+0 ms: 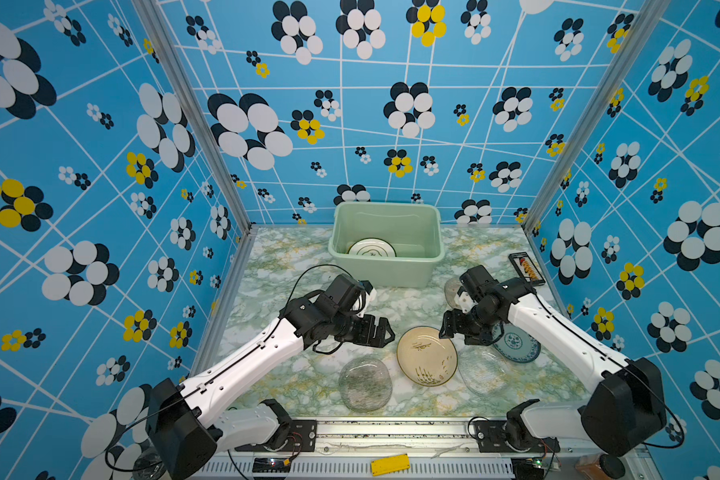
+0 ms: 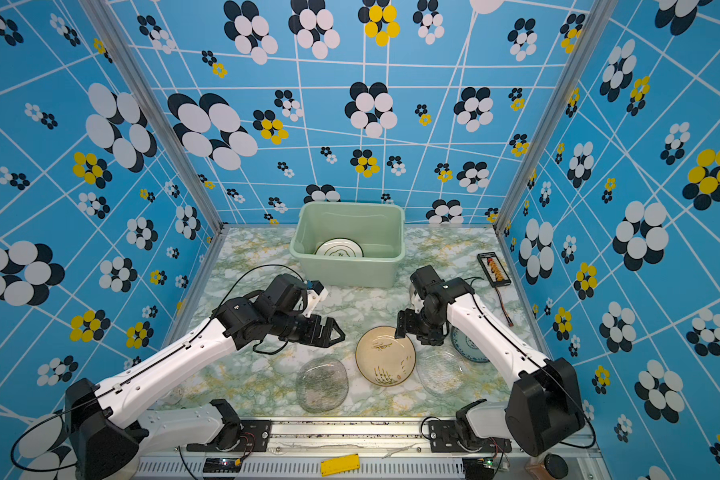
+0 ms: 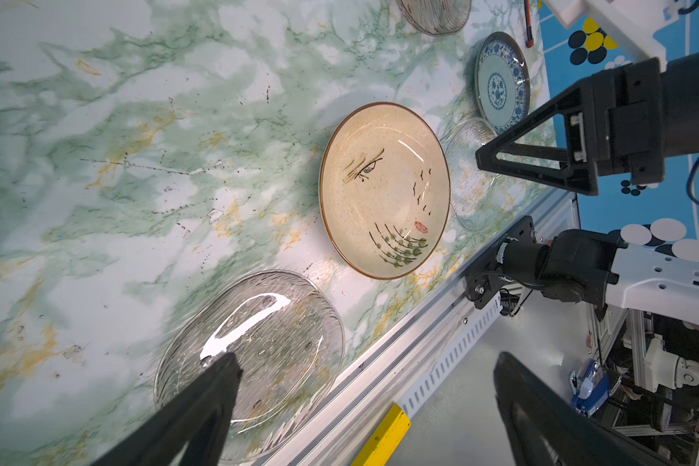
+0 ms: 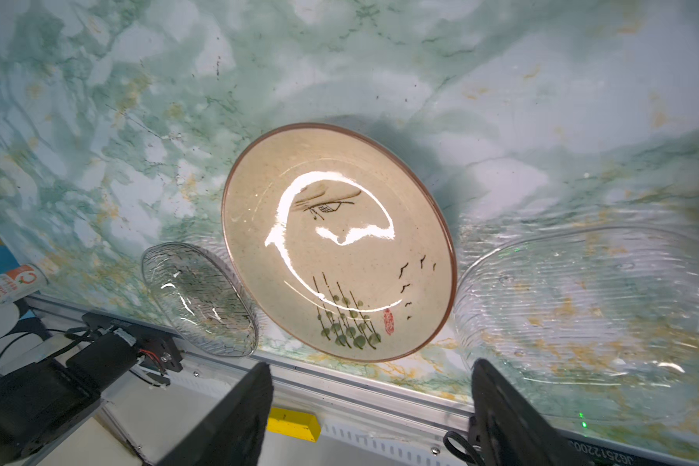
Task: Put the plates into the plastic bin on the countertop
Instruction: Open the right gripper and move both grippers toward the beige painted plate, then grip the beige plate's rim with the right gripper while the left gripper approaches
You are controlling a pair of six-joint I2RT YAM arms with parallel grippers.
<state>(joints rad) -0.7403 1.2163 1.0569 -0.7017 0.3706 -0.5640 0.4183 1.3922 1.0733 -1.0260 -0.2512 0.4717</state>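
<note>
Currently one white plate is lying in the plastic bin, upper centre. The beige plate, glass plates and blue plate are waiting on the countertop below. The left gripper and right gripper are hanging with jaws apart, empty.

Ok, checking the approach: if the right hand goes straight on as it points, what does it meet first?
Most likely the beige plate, near its rim. The right hand, open, aims down at it, though its height above it is unclear.

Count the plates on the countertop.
5: smoky glass plate front-left, beige plate centre, clear plate beside it, blue-patterned plate under right arm, second smoky plate half-hidden by right gripper.
</note>
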